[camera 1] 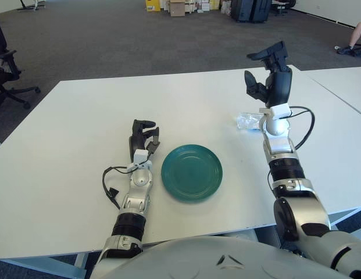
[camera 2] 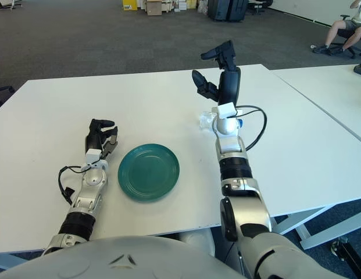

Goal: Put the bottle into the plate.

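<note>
The right robot hand [camera 1: 267, 72] is raised above the white counter [camera 1: 81, 116], fingers spread and holding nothing, its wrist in front of the clear bottle [camera 1: 247, 121] that lies on its side on the counter. The bottle sits to the right of and apart from the green plate [camera 1: 192, 172]. The left robot hand [camera 1: 143, 138] shows just left of the plate, its fingers loosely curled around nothing.

On the white table [camera 1: 81, 151], the right hand [camera 1: 270, 78] is raised with fingers spread, holding nothing, above a clear bottle [camera 1: 248, 121] that its wrist mostly hides. The green plate [camera 1: 192, 172] lies nearer the robot, apart from the bottle. The left hand [camera 1: 143, 138] shows just left of the plate, fingers apparently curled.
</note>
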